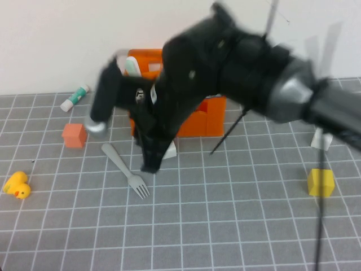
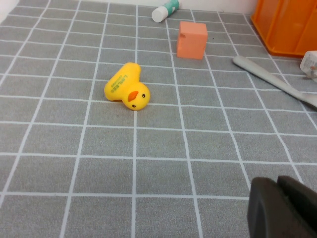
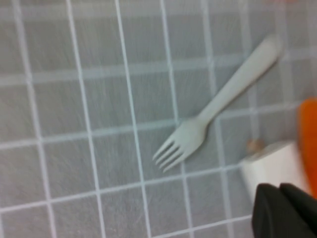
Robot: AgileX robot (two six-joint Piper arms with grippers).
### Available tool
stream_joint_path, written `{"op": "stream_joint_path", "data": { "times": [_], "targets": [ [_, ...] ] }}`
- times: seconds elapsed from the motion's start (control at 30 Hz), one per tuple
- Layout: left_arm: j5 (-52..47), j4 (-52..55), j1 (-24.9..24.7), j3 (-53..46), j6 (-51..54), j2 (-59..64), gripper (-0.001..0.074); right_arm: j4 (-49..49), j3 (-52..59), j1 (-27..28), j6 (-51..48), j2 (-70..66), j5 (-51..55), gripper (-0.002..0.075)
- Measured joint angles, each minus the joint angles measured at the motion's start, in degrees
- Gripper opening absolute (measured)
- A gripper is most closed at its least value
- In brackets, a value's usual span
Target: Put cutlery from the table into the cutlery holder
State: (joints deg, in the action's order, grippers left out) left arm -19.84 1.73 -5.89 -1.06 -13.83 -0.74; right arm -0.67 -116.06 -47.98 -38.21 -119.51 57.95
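I see my right pincer (image 1: 151, 164) high over the worktop (image 1: 237, 226), just in front of the orange crate (image 1: 208, 116). Its fingers (image 3: 285, 208) sit pressed together, holding nothing. The grey fork (image 1: 125, 169) lies flat on the worktop below that pincer, tines pointing toward me, handle angled back toward a small orange block (image 1: 74, 135). My left pincer (image 2: 282, 208) hangs over the worktop's left part, near a yellow duck (image 2: 127, 87); I cannot tell whether its fingers are apart or together.

matt plastic fork (image 1: 124, 170), glossy orange plastic crate (image 1: 211, 116)
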Motion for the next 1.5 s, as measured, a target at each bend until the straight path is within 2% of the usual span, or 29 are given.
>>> {"op": "stream_joint_path", "data": {
  "times": [0.23, 0.43, 0.6, 0.8, 1.07, 1.23, 1.37, 1.5],
  "targets": [
    [0.00, 0.00, 0.00, 0.00, -0.10, 0.00, -0.0001, 0.21, 3.86, -2.59, 0.14, 15.96, 0.25, -0.0001],
    [0.00, 0.00, 0.00, 0.00, -0.21, 0.00, -0.0001, 0.67, 20.71, -2.59, 1.07, 32.77, -5.07, -0.0001],
    [0.00, 0.00, 0.00, 0.00, -0.21, 0.00, -0.0001, 0.67, 37.74, -2.59, 5.56, 46.48, -10.72, -0.0001],
    [0.00, 0.00, 0.00, 0.00, -0.21, 0.00, -0.0001, 1.50, 51.93, -2.59, 11.36, 61.60, -9.43, -0.0001],
    [0.00, 0.00, 0.00, 0.00, -0.21, 0.00, -0.0001, 0.67, 54.67, -2.59, 14.37, 75.45, -1.42, -0.0001],
    [0.00, 0.00, 0.00, 0.00, -0.21, 0.00, -0.0001, 5.54, 55.74, -2.59, 16.30, 80.44, 3.12, -0.0001],
    [0.00, 0.00, 0.00, 0.00, -0.21, 0.00, -0.0001, 8.33, 61.23, -2.31, 20.72, 85.52, -1.21, -0.0001],
    [0.00, 0.00, 0.00, 0.00, -0.08, 0.00, -0.0001, 9.31, 72.29, 3.62, 20.69, 91.80, -11.68, -0.0001]
  ]
}}
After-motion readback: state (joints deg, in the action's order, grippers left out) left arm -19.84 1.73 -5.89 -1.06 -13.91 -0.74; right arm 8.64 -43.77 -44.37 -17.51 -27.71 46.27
